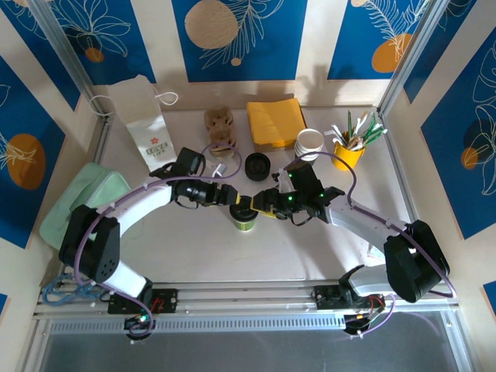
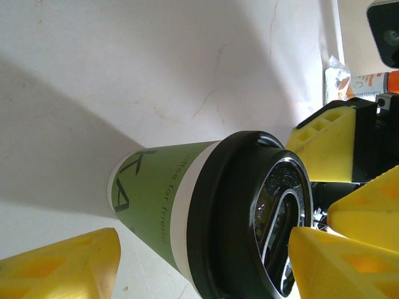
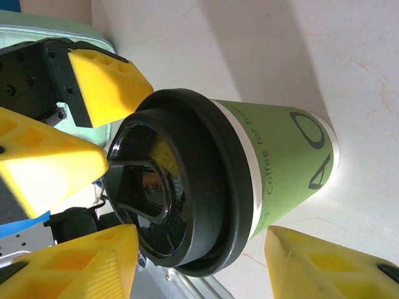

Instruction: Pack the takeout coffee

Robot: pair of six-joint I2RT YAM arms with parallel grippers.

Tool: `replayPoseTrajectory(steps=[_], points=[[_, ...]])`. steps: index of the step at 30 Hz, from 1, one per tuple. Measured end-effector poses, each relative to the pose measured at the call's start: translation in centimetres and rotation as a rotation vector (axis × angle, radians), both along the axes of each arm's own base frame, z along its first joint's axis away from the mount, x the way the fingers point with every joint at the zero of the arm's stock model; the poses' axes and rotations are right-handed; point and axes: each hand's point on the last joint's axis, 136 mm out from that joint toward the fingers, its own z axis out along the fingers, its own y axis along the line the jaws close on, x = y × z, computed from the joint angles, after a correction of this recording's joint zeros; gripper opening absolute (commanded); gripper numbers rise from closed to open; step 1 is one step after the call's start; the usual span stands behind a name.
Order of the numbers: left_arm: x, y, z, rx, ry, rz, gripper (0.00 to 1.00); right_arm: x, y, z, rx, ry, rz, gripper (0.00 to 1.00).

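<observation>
Left gripper (image 2: pixel 206 242): jaws apart, one yellow finger on each side of the takeout coffee (image 2: pixel 156 212). The near finger stands just off the green wall, with bare table (image 2: pixel 124 75) showing between them. The far finger overlaps the rim of the fitted lid (image 2: pixel 237 205). No grip seen.

Right gripper (image 3: pixel 201 240): jaws roughly half spread, straddling the same cup at lid height. Its fingers (image 3: pixel 324 265) sit very close to rim and wall. Contact is possible, but I cannot tell from this angle.

The takeout coffee (image 1: pixel 244 221) is a green-and-white paper cup with a black lid on, upright near the table's centre. The two grippers come at it from opposite sides, tips nearly meeting over the lid.

Further out, toward the back of the table:
- loose black lid (image 1: pixel 256 165)
- stack of white cups (image 1: pixel 310 141)
- yellow napkins (image 1: pixel 276 122)
- brown pulp carrier (image 1: pixel 219 124)
- white paper bag (image 1: pixel 147 128)
- yellow pot of stirrers (image 1: pixel 349 153)

Pale green bag (image 1: pixel 81 203) at the left edge.
</observation>
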Motion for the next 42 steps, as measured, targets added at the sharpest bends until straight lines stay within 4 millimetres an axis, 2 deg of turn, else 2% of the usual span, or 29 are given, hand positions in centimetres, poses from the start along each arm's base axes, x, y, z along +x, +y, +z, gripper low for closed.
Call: replayPoseTrajectory(steps=[19,42], points=[[0.2,0.1,-0.7,0.019,0.009,0.007,0.63,0.6,-0.1,-1.4,-0.042,0.014,-0.004,0.55],[0.0,0.2,-1.5,0.022,0.001,0.008,0.58,1.0,-0.4,-1.9,-0.038,0.018,-0.004,0.54]])
